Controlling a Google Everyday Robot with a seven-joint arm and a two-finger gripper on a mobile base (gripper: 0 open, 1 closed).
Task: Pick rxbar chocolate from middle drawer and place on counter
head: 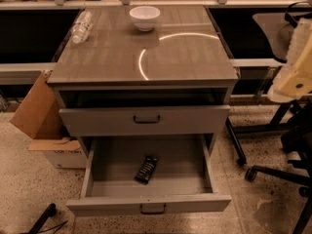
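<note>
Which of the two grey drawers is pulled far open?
The lower one, the middle drawer, pulled far out with the rxbar chocolate lying inside; the drawer above sticks out only slightly. The gripper hangs at the right edge, clear of both.

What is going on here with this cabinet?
Nothing is being handled at this moment. The middle drawer stands pulled open, and the rxbar chocolate lies on its floor. The counter holds a white bowl and a clear bottle lying on its side. The gripper is in view.

No legible text — claw in view
</note>
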